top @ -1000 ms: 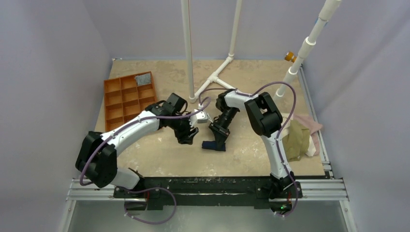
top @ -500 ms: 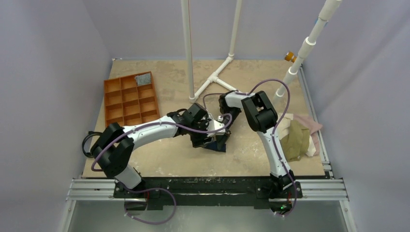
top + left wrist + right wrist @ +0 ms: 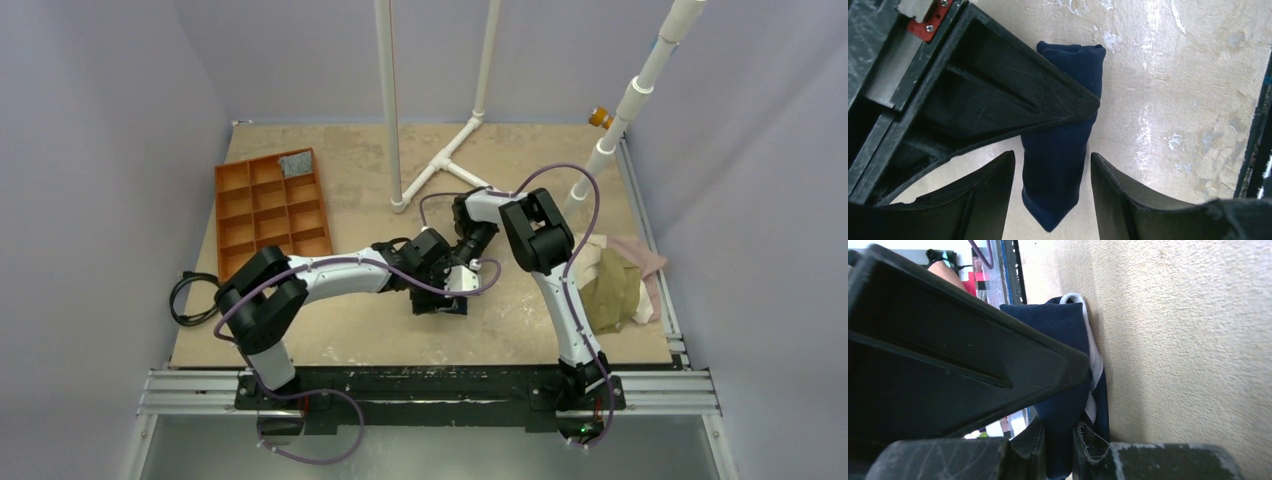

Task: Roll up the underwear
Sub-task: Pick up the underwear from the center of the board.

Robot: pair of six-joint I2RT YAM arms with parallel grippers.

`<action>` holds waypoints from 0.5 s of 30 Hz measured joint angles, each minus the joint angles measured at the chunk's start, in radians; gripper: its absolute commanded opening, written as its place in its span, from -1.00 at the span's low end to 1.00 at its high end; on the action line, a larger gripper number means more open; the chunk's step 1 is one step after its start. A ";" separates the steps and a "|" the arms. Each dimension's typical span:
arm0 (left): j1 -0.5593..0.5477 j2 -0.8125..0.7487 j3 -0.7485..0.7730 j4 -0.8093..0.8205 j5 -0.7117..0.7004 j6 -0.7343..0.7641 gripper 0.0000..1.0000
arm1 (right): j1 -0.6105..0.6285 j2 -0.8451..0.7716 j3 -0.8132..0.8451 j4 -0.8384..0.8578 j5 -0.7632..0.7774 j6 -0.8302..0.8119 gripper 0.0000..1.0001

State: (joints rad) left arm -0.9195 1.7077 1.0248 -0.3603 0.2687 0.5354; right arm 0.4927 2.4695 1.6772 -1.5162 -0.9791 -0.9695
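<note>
navy cloth sits pinched in the right gripper (image 3: pixel 1058 442), jaws narrow and clamped on one end of the underwear (image 3: pixel 1060 330), low centre of the right wrist view. left gripper (image 3: pixel 1052 157) jaws stand wide, one finger each side of the roll and not closed on it, bottom centre of the left wrist view. whether its pads touch cloth i cannot tell. the underwear is a short compact tube lying on the table (image 3: pixel 350 335), centre of the top view, mostly hidden under both wrists. white trim (image 3: pixel 1093 365) shows along one end.

judged: light, soft, limp knit, likely to spring open if let go, grips the rough board, nothing fragile. best hold looks to be across the middle of the tube, squeezing all layers, not the loose trim edge.

table is beige, rough, scuffed with white patches. orange tray (image 3: pixel 218 215) upper left, grey item (image 3: pixel 296 162) in a top cell. olive garment (image 3: pixel 612 290) and pink cloth (image 3: pixel 645 258) heaped at the right edge. white pipe frame (image 3: pixel 440 160) at top, grey walls (image 3: pixel 100 150) around.
</note>
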 measured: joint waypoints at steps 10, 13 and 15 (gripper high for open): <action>-0.007 0.085 0.043 0.004 0.018 -0.003 -0.65 | 0.000 0.000 0.000 0.003 0.000 0.008 -0.86; -0.006 0.088 0.046 0.000 0.025 -0.004 -1.00 | -0.001 -0.001 0.000 0.005 0.001 0.016 -0.70; -0.006 0.088 0.049 -0.007 0.031 -0.004 -1.00 | -0.002 -0.003 -0.002 0.011 0.001 0.030 -0.56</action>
State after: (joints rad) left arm -0.9253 1.7958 1.0737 -0.3672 0.3000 0.5312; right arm 0.4904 2.4660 1.6752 -1.5051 -0.9779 -0.9398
